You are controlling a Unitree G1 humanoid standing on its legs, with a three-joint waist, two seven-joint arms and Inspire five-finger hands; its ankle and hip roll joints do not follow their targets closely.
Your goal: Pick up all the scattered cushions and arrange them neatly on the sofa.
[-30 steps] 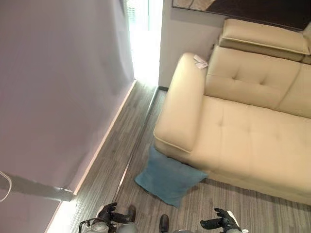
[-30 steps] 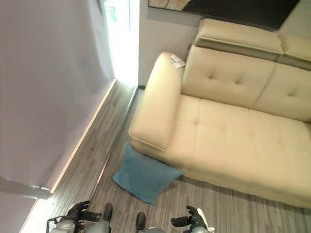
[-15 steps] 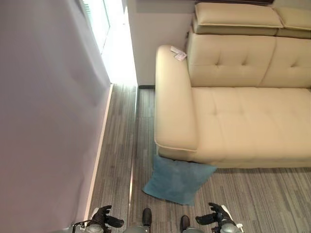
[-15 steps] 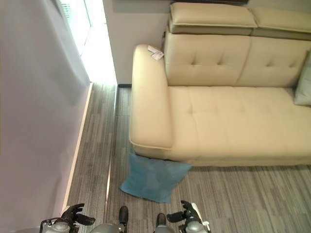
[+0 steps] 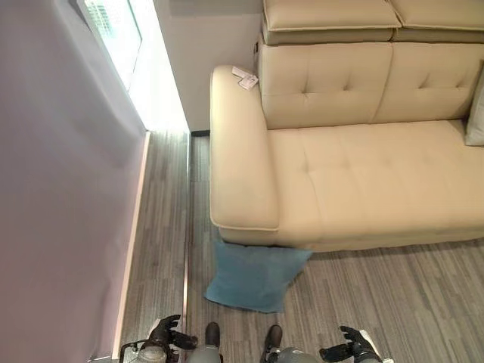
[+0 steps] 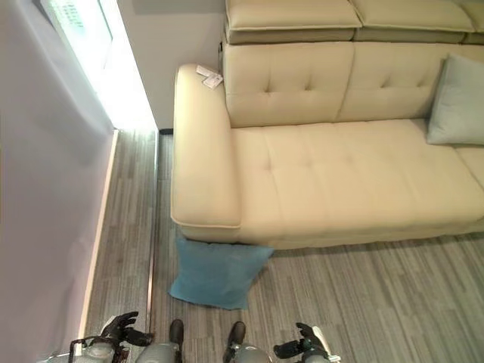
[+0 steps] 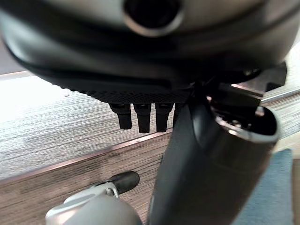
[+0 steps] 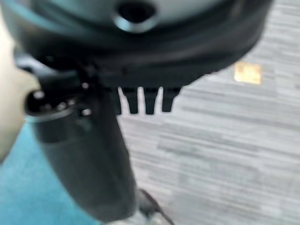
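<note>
A teal cushion lies on the wood floor, leaning against the front of the sofa's left armrest. The beige sofa stretches to the right, and a grey cushion rests upright against its backrest at the far right. My left hand hangs low at the bottom edge, left of the teal cushion, fingers relaxed and holding nothing. My right hand hangs at the bottom right, likewise open. The teal cushion also shows beside each hand in the wrist views.
A pale wall runs down the left, with a bright window at its far end. A narrow strip of floor lies between wall and sofa. A small white tag lies on the armrest top. Open floor spreads before the sofa.
The camera has swung right, so the sofa and teal cushion sit further left and the grey cushion has come into view. Both hands stay low and open.
</note>
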